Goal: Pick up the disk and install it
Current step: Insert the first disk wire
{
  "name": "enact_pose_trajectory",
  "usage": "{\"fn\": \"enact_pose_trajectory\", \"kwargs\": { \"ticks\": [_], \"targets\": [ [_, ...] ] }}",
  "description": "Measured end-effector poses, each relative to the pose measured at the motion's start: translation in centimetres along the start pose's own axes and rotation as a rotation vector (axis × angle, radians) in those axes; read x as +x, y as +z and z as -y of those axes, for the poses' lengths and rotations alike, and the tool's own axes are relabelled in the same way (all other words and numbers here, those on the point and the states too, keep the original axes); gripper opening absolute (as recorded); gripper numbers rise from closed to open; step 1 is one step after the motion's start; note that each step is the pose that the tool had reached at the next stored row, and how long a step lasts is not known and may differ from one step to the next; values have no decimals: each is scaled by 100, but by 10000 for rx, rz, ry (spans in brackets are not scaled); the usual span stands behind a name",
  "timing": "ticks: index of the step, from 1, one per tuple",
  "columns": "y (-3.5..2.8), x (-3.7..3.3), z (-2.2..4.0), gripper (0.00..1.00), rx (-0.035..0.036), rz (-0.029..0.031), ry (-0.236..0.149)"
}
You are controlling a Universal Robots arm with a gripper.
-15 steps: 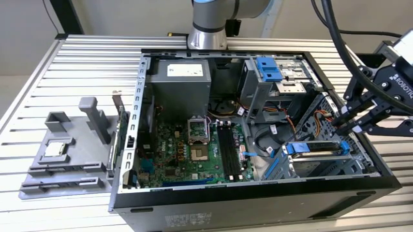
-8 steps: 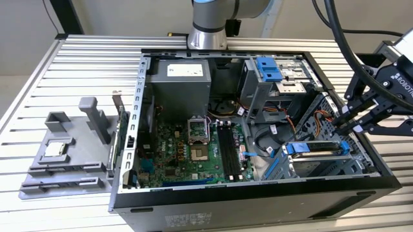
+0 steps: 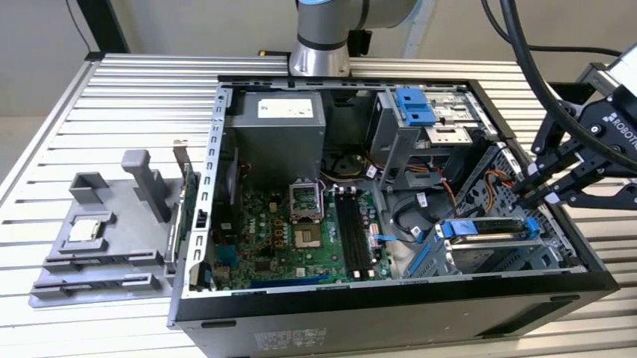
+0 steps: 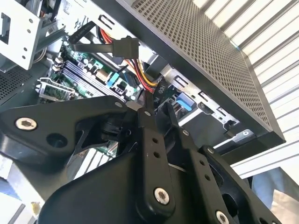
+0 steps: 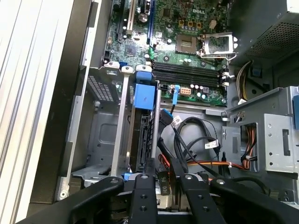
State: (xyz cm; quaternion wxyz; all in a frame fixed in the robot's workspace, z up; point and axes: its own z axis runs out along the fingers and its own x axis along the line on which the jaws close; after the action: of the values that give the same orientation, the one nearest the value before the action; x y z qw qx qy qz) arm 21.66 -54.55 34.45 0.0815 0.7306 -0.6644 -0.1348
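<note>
The disk [image 3: 488, 230], a silver-grey drive in a blue rail bracket, sits in the metal bay at the near corner of the open computer case [image 3: 398, 294], on the exterior view's right. The first wrist view shows the disk [image 5: 144, 98] edge-on between the bay's rails, blue handle outward. My gripper [image 3: 532, 195] hangs at the case's end wall, beside the disk, angled down toward it. In both wrist views its black fingers [image 5: 142, 191] stand a little apart with nothing between them. My gripper [image 5: 162, 163] points at the bay's end, and from the second wrist view my gripper [image 4: 159, 114] faces the blue bracket end [image 4: 184, 102].
Black and orange cables [image 5: 196, 140] run beside the bay. The motherboard [image 3: 289, 239] and power supply [image 3: 279, 138] fill the case's other half. A blue latch piece [image 3: 413, 104] sits on the far drive cage. A grey fixture [image 3: 95, 246] holding a small square chip [image 3: 85, 230] stands outside, exterior view's left.
</note>
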Motion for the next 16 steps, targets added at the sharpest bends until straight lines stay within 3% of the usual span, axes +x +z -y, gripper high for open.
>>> {"fn": "enact_pose_trajectory", "kwargs": {
  "ticks": [1, 11, 16],
  "targets": [
    [0, 0, 0, 0, 0, 0, 0],
    [0, 0, 0, 0, 0, 2, -1],
    [-69, -8, -35, 0, 10, 3, -1]
  ]
}}
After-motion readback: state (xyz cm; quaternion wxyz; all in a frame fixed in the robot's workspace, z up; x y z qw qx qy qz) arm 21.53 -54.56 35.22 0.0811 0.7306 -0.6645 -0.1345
